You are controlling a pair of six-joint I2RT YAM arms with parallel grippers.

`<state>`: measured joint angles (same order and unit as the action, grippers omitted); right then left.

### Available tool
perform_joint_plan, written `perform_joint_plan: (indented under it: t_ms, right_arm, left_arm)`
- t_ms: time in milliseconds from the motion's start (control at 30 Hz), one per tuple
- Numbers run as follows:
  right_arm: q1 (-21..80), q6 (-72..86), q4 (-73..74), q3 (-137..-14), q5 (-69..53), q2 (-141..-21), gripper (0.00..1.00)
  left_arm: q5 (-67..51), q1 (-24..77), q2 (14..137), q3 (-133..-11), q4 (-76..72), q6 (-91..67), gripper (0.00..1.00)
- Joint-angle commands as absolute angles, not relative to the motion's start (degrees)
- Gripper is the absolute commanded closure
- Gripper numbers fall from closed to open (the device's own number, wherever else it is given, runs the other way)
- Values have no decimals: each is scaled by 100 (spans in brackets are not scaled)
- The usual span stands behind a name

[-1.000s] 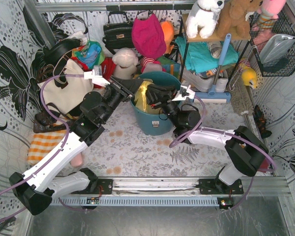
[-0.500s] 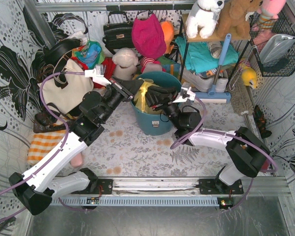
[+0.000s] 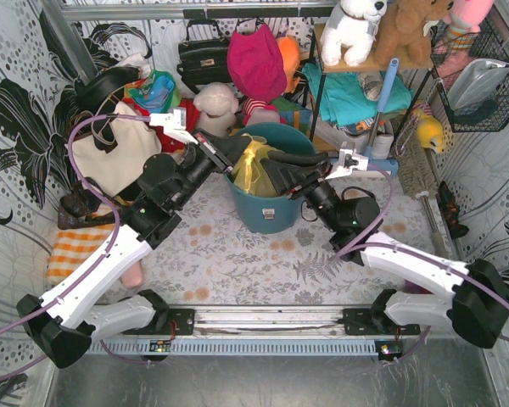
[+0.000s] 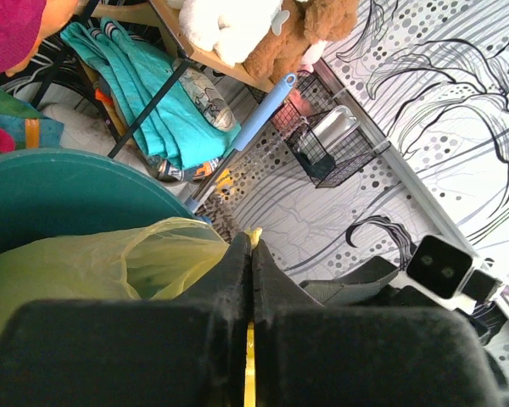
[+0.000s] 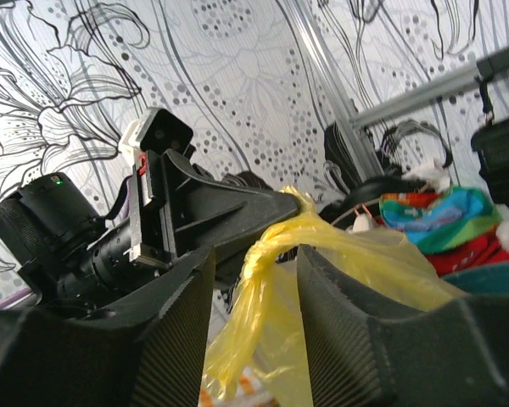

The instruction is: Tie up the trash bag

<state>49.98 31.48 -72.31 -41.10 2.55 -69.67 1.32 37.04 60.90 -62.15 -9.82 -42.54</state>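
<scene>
Knot step, I judge. Left gripper (image 4: 247, 246) pinches a twisted tail of the trash bag (image 3: 253, 170), seated in the bin (image 3: 267, 214); right gripper (image 5: 254, 254) gapes around it, holding nothing. Next I'd close right.

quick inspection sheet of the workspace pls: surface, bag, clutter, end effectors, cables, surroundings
surface: leaf-print table cover, brownish stains near the teal bin.
job's things: yellow trash bag sits in the teal bin, top drawn into a twisted strand; no finished knot visible.
clutter: cream tote, black handbag, orange checked cloth, plush toys.
grippers: left end effector shut on the bag strand; right end effector open, strand between its fingers.
cables: purple cables loop along both arms.
surroundings: flower-print walls, wire basket at right.
</scene>
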Motion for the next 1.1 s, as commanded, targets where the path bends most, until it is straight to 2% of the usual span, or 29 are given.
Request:
perform_joint_plan:
  t_ms: [0, 100, 300, 400, 467, 567, 700, 800, 900, 967, 1067]
  right_arm:
    - [5019, 3723, -5190, -4362, 101, -6472, 54]
    - [5019, 3884, -4403, -4619, -111, -6362, 53]
    - [5019, 4084, -4185, -4930, -703, -6585, 54]
    - [5019, 4153, -4169, -5045, -869, -6684, 62]
    - [5019, 4188, -4174, -5069, -895, -6713, 63]
    - [5019, 4217, -4193, -5116, -935, -6761, 63]
    - [5019, 4218, -4107, -5229, -984, -6866, 57]
    - [5021, 4207, -4114, -5260, -961, -6928, 58]
    - [5017, 4139, -4082, -5267, -862, -6914, 70]
    - [5015, 4079, -4042, -5245, -808, -6864, 84]
    - [5019, 4037, -3887, -5189, -752, -6698, 98]
  left_arm:
    - [-22, 3711, 6112, -6414, -1357, -3665, 96]
    - [-84, 3718, 6161, -6456, -1379, -3525, 96]
    - [-107, 3713, 6242, -6478, -1316, -3479, 97]
    - [-120, 3713, 6255, -6476, -1318, -3500, 97]
    - [-139, 3717, 6265, -6480, -1311, -3504, 97]
    - [-173, 3710, 6263, -6487, -1314, -3507, 97]
    - [-189, 3718, 6275, -6487, -1318, -3531, 97]
    - [-218, 3718, 6298, -6494, -1328, -3550, 98]
    - [-220, 3718, 6305, -6504, -1319, -3554, 98]
    - [-211, 3718, 6310, -6504, -1331, -3543, 98]
    - [-187, 3712, 6321, -6506, -1319, -3513, 98]
